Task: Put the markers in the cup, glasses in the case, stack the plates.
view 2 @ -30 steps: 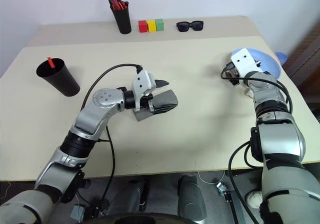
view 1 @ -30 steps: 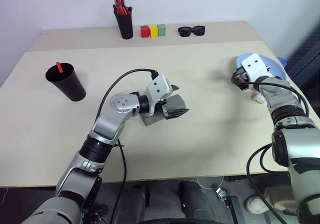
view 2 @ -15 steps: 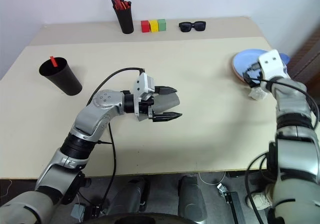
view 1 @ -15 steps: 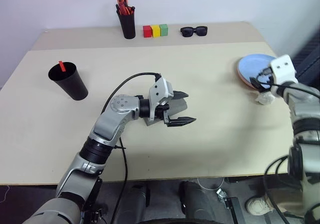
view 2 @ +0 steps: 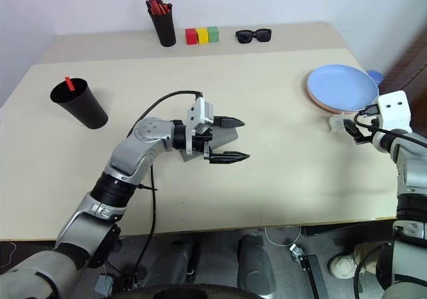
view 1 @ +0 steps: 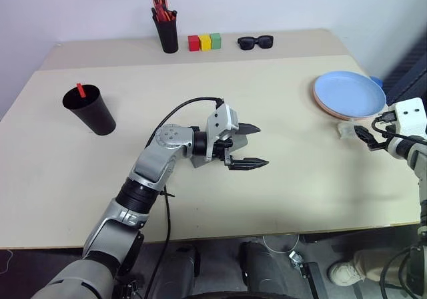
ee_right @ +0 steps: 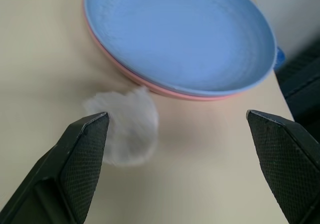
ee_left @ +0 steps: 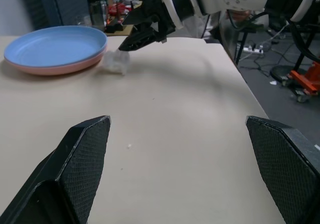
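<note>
The light blue plate lies stacked on the salmon pink plate at the table's right side. My right gripper hangs open just in front of them, beside a white crumpled wad. At the left stands the black cup with a red marker poking out of it. The grey case rests mid-table, partly hidden by my left gripper, which is open, points right and holds nothing. The glasses are at the far edge.
Along the far edge stand a narrow black pen cup with orange-red pens, red, yellow and green blocks, and black sunglasses. The table's right edge runs close to my right gripper.
My right gripper has drawn back from the plates toward the table's near right edge, uncovering the blue plate. My left gripper has turned, and its fingers now reach past the case's right end.
</note>
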Robot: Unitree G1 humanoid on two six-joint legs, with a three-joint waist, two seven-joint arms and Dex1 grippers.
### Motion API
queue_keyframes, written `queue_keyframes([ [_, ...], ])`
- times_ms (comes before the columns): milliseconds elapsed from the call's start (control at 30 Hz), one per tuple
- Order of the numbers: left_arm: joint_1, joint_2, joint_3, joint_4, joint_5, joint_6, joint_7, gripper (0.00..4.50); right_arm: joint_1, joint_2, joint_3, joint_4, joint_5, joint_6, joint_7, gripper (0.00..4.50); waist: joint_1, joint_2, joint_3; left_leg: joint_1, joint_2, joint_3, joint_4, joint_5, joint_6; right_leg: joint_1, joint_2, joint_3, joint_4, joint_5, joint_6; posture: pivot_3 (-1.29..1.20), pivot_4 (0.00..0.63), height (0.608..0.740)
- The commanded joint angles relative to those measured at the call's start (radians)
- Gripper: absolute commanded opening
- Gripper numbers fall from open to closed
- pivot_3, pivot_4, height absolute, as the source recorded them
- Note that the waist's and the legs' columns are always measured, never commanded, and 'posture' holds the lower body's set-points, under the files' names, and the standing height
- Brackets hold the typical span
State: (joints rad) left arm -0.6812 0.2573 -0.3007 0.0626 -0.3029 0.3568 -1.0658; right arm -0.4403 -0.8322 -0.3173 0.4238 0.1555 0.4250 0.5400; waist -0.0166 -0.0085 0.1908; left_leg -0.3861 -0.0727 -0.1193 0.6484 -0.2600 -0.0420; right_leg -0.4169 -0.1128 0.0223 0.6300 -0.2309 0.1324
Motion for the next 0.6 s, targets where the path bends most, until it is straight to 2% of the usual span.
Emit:
queue_keyframes([
  [33,-0.017,0.001,0.006,-0.021,0.006,-0.019,0.004,4.50,-0.028,0.021,0.005,-0.026,0.023,0.020,0.004,4.46,0.000,0.000,0.000,0.000,0.000,0.000,0.000,0.000,0.000,0.000,0.000,0.000,0.000,0.000,0.000,0.00,0.150,0.740],
  [300,-0.004,0.015,0.014,-0.040,0.014,-0.010,0.020,4.50,-0.046,0.059,0.050,0.015,0.024,0.032,0.027,4.46,0.000,0.000,0.000,0.000,0.000,0.000,0.000,0.000,0.000,0.000,0.000,0.000,0.000,0.000,0.000,0.00,0.150,0.740],
  [400,0.000,0.021,0.015,-0.044,0.016,-0.009,0.029,4.50,-0.064,0.064,0.055,0.050,0.020,0.024,0.023,3.62,0.001,0.000,0.000,0.000,0.000,0.000,0.000,0.000,0.000,0.000,0.000,0.000,0.000,0.000,0.000,0.00,0.150,0.740],
  [533,0.003,0.025,0.015,-0.047,0.018,-0.008,0.038,4.50,-0.069,0.066,0.061,0.062,0.016,0.015,0.019,1.67,0.000,0.000,0.000,0.000,0.000,0.000,0.000,0.000,0.000,0.000,0.000,0.000,0.000,0.000,0.000,0.00,0.150,0.740],
  [600,0.005,0.026,0.014,-0.047,0.019,-0.009,0.040,4.50,-0.066,0.065,0.062,0.059,0.009,0.006,0.009,0.54,0.000,0.000,0.000,0.000,0.000,0.000,0.000,0.000,0.000,0.000,0.000,0.000,0.000,0.000,0.000,0.00,0.150,0.740],
])
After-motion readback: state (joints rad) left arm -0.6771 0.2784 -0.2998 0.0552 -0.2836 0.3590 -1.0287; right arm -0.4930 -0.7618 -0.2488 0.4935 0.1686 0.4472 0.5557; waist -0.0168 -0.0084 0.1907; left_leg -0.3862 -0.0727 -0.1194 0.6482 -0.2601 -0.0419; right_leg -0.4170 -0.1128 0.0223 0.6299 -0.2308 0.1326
